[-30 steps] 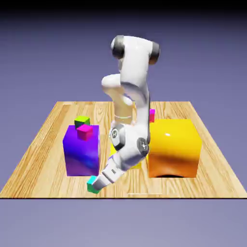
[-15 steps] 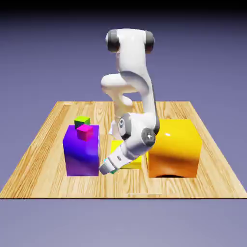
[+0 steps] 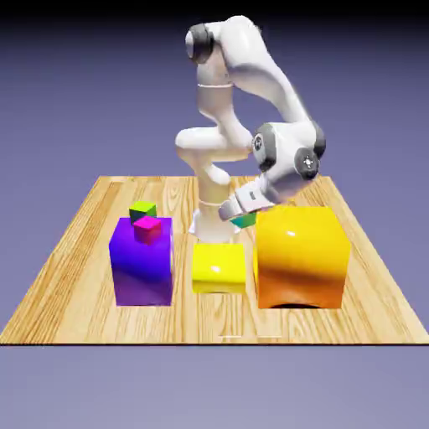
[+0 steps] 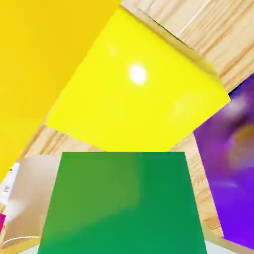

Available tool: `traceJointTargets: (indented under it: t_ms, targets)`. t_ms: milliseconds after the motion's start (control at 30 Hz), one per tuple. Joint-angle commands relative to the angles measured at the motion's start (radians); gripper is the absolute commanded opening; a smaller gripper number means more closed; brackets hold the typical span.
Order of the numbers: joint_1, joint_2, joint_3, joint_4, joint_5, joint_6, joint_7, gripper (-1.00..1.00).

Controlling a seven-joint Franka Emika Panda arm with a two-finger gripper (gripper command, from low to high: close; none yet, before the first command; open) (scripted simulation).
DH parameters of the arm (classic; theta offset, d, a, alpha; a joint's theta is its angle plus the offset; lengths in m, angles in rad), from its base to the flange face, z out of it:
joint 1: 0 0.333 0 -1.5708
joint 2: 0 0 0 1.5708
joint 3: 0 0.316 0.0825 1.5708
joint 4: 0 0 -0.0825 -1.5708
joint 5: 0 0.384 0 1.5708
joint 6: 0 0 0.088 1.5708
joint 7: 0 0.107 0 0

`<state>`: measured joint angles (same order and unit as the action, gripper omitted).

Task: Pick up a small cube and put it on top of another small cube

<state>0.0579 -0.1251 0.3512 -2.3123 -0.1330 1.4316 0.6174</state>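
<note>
Teal small cube (image 3: pixel 245 220) gripped in end effector (image 3: pixel 242 217), above yellow block (image 3: pixel 219 267).

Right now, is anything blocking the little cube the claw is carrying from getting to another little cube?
The claw holds the teal cube up above the yellow block. The pink cube on the purple block lies across open air; nothing visible blocks it.

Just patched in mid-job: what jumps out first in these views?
The white robot arm arches high over the wooden table, its gripper shut on the tiny teal cube, held in the air above the yellow block. The big orange-yellow block sits at the exterior view's right, the purple block at its left, topped by a small magenta cube.
</note>
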Motion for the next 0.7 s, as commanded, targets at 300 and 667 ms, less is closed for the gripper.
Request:
traceJointTargets:
  t_ms: [300, 667]
  targets:
    - [0.108, -0.235, 0.054, -0.143, 0.159, -0.048, -0.006, -1.0]
    - [0.102, -0.209, 0.054, -0.034, 0.151, -0.132, 0.0, 1.0]
